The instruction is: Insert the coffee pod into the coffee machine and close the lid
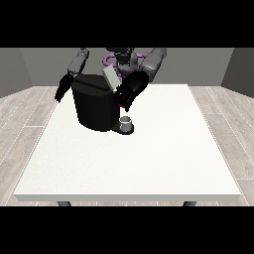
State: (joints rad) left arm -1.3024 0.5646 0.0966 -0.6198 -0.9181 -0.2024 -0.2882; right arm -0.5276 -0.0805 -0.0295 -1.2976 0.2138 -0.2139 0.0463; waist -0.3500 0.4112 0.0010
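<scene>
Coffee machine (94, 106): far-left table, lid (112, 79) raised, tilted | my hand at the view's right (130, 92): just beside the lid, fingers curled, contents unclear | pod: not visible | other hand (63, 88): hangs left, farther from lid, fingers unreadable | cup (126, 122): below the spout.

we see a black coffee machine (94, 106) on the white table (149, 158), its grey lid (111, 78) tilted up, a small cup (126, 122) at its base, the hand at the view's right (131, 91) beside the lid, the other hand (62, 88) hanging at the machine's far side.
</scene>
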